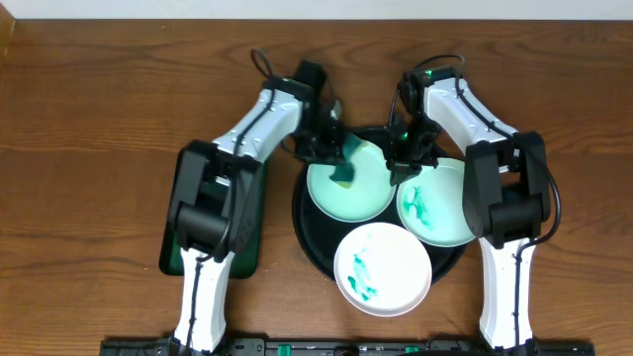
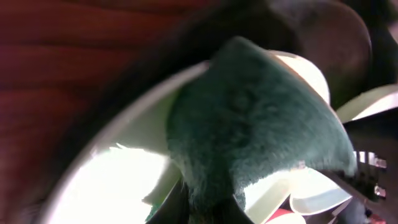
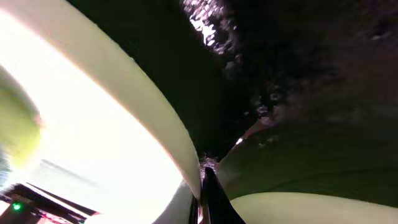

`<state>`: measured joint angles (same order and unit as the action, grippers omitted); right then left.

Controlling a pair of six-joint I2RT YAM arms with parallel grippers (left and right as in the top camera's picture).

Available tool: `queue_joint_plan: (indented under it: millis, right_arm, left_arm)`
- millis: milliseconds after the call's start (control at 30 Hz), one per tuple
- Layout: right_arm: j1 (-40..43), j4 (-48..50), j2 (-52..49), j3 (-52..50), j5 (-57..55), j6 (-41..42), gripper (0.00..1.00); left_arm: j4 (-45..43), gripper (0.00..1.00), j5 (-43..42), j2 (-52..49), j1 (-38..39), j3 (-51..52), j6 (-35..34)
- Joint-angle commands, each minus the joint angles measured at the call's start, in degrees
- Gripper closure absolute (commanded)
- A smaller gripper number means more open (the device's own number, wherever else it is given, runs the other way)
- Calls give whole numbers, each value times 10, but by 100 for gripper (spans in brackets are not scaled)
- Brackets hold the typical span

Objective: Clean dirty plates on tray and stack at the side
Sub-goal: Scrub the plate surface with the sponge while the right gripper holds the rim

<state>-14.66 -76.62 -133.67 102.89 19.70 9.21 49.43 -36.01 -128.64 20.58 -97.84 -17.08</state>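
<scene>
The black tray (image 1: pixel 315 237) holds three plates. My left gripper (image 1: pixel 334 156) is shut on a dark green cloth (image 2: pixel 261 124) and presses it onto the back-left plate (image 1: pixel 366 193), which looks pale mint and has a yellowish smear by the cloth. That plate also shows in the left wrist view (image 2: pixel 124 180). My right gripper (image 1: pixel 398 166) is shut on that plate's right rim (image 3: pixel 93 124), with one finger (image 3: pixel 205 186) against the edge. The right plate (image 1: pixel 445 218) and the front plate (image 1: pixel 396 262) carry teal smears.
A dark green rectangular tray (image 1: pixel 249 227) lies left of the black tray, partly under my left arm. The brown wooden table (image 1: pixel 99 119) surrounds everything. The front plate overhangs the black tray's front rim.
</scene>
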Motion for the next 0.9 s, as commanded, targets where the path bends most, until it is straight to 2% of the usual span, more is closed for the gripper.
queue_joint_plan:
  millis: [0,500,667,867]
  right_arm:
    - [8,-1,-10,-3,-19,12,99]
    - [9,0,-10,-3,-19,15,99]
    - [9,1,-10,-3,-19,14,99]
    - [9,1,-10,-3,-19,14,99]
  left_arm:
    - [13,93,12,-11,-25,5,-12]
    - [172,93,123,-11,-9,5,45]
    - [182,93,71,-11,8,5,99]
    - [141,93,-2,-11,38,5,111]
